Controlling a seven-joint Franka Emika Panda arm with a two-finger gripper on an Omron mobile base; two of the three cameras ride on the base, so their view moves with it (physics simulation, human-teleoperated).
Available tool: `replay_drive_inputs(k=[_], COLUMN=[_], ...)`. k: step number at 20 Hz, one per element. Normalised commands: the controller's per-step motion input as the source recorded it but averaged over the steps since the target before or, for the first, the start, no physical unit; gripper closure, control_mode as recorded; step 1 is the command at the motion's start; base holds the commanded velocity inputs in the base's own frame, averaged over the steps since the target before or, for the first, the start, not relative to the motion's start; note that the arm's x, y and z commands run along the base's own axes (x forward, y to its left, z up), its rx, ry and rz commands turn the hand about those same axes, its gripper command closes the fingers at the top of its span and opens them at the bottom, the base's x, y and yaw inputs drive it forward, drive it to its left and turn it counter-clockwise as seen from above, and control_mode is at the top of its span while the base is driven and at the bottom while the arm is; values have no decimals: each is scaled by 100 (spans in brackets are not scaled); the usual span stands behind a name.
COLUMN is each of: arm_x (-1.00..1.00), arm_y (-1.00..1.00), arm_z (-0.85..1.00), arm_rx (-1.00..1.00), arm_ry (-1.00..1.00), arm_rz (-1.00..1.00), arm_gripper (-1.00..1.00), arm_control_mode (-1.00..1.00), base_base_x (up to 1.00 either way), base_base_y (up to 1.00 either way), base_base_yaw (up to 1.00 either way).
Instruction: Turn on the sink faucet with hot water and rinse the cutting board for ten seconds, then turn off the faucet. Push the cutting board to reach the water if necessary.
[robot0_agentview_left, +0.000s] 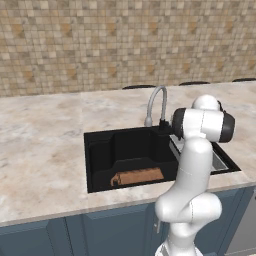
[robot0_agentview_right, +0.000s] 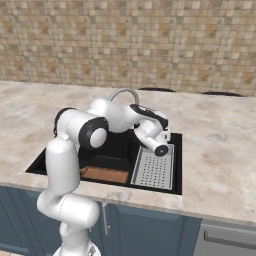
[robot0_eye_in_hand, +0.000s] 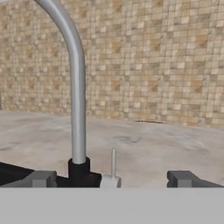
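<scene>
Now the gripper (robot0_eye_in_hand: 111, 179) stands wide open with nothing in it; in the hand view its two small grey fingertips (robot0_eye_in_hand: 41, 178) sit far apart, one on each side of the sink faucet (robot0_eye_in_hand: 77, 100); between them stand the faucet's round dark base and a thin pale lever (robot0_eye_in_hand: 113, 162) that points straight up. The faucet is a slim, smooth grey metal pipe that goes up and bends over in a high arch; it stands at the back edge of the sink (robot0_agentview_left: 100, 150), a big black box-shaped hole with dull dark walls. The cutting board (robot0_agentview_left: 137, 176) is flat, long and brown like wood, with a small dark cut-out at one end; it lies on the sink floor by the front wall. A grey metal tray (robot0_agentview_right: 154, 170) full of tiny holes lies beside it. The counter (robot0_agentview_left: 40, 150) is pale, blotchy stone; the wall (robot0_agentview_left: 100, 40) is made of little tan and brown square tiles.
</scene>
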Motion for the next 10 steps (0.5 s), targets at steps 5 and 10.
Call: replay_drive_inputs(k=[5,10], arm_x=[0,2], arm_y=[1,1], arm_z=[-9,-6], arm_rx=[0,1], arm_ry=[1,0], arm_rz=[-5,-11], arm_gripper=[-100,-100], arm_control_mode=[-100,-100], base_base_x=[0,0], base_base_y=[0,0], base_base_yaw=[0,0])
